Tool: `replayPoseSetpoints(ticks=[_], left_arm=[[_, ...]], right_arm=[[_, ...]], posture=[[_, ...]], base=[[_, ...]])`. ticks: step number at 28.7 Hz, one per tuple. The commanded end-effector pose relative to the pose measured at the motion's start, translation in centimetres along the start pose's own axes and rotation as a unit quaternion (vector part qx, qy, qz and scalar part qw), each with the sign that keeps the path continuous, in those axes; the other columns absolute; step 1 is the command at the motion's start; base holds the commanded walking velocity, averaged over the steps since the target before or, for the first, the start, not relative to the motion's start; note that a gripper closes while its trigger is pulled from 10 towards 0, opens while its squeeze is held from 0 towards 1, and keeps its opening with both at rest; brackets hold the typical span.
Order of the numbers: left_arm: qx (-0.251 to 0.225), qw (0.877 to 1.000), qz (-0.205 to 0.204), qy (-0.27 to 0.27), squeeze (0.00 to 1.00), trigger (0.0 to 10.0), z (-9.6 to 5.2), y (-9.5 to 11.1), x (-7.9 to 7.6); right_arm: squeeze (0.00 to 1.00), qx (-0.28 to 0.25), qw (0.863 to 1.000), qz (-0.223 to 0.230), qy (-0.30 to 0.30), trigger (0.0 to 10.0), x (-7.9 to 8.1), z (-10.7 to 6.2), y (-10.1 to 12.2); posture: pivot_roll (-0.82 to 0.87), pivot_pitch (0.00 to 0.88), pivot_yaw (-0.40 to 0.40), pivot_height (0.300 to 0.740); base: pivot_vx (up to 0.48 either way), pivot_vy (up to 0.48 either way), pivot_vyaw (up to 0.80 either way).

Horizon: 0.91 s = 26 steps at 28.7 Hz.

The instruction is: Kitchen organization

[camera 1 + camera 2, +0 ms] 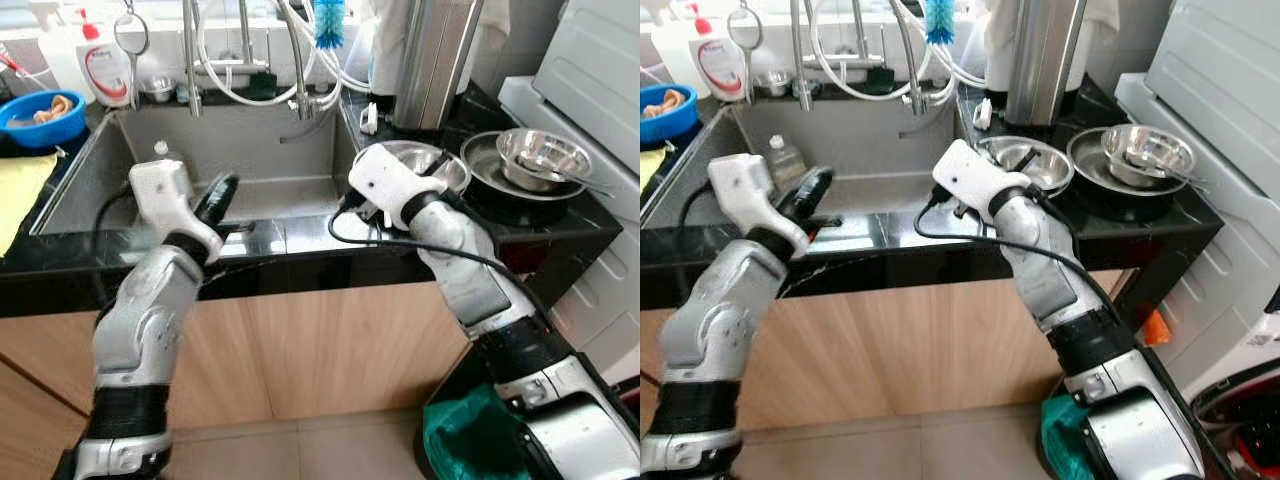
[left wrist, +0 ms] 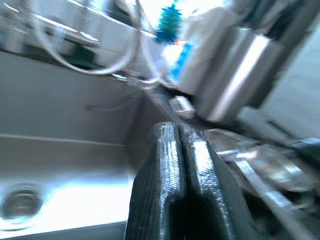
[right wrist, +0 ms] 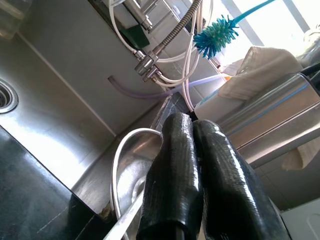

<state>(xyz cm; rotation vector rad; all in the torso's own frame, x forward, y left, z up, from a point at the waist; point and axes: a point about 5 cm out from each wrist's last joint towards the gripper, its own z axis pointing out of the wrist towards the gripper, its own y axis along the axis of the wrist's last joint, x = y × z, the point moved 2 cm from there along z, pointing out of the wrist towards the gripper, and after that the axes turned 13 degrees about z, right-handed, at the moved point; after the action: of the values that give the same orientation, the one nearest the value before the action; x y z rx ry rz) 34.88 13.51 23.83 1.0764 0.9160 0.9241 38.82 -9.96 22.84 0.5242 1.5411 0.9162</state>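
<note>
the robot stood at a black counter (image 1: 300, 240) with a steel sink (image 1: 250, 150) set into it. its left gripper (image 1: 216, 203) hovered over the sink's front rim, the two black fingers (image 2: 172, 190) pressed flat together with nothing between them. the right gripper (image 3: 197, 180) was raised at the sink's right edge, just above the near rim of a shallow steel bowl (image 1: 425, 160); in the head views its fingers were hidden behind the white wrist housing, but the right wrist view showed them closed against each other and empty.

that bowl was round, polished and reflective, with a thin rolled lip, and it sat on the counter right beside the sink. a little further right lay a wider, darker steel pan (image 1: 480, 160) with a smaller shiny bowl (image 1: 543, 155) nested in it, and a thin metal utensil (image 1: 575, 182) rested across them, though its kind could not be told.

behind the bowls rose a tall brushed-steel cylinder (image 1: 432, 60). a blue bottle brush (image 1: 329, 22) hung among white hoses by the faucet (image 1: 298, 60). a small clear bottle (image 1: 160, 152) stood in the sink's left part. on the left counter were a blue bowl (image 1: 40, 118), a yellow cloth (image 1: 20, 190) and a white soap bottle (image 1: 105, 70).
</note>
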Motion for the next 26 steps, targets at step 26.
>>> replayPoseSetpoints(ticks=[26], left_arm=[[0.18, 0.963, -0.131, -0.151, 0.0, 10.0, 0.8, -4.8, -8.3]], right_arm=[[0.0, -0.096, 0.995, 0.014, 0.003, 10.0, 0.0, -0.3, 3.6]], posture=[[-0.16, 0.0, 0.031, 0.74]], base=[[0.0, 0.0, 0.0]])
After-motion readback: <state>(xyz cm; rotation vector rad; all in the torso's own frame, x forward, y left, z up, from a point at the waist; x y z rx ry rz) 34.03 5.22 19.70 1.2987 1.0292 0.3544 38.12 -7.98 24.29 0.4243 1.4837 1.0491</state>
